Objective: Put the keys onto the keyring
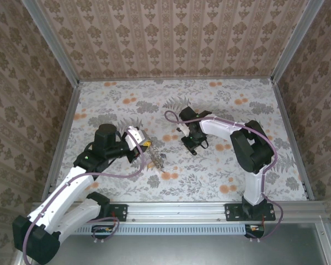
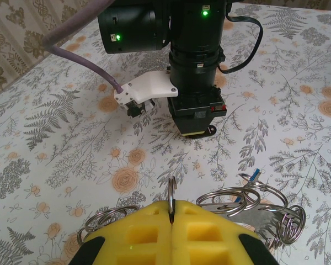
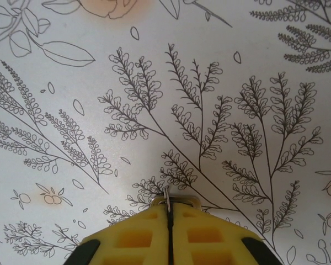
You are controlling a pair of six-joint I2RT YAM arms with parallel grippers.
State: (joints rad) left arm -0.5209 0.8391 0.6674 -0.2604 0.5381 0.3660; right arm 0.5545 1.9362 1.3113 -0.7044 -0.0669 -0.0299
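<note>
Left wrist: left end effector (image 2: 171, 214) pressed together, pinching one loop of the keyring (image 2: 171, 187) edge-on; other rings bunch just beside the tips, above the bench (image 2: 55, 165). Right wrist: right end effector (image 3: 167, 208) clamped on a small silvery piece (image 3: 166, 194), identity unclear.

Keyring (image 1: 156, 160) in left gripper (image 2: 171, 212); right gripper (image 3: 168, 207) rightward, apart.

Patterned wallpaper walls (image 1: 176, 38), floral-print tabletop (image 1: 121, 102), metal frame (image 1: 49, 38).
</note>
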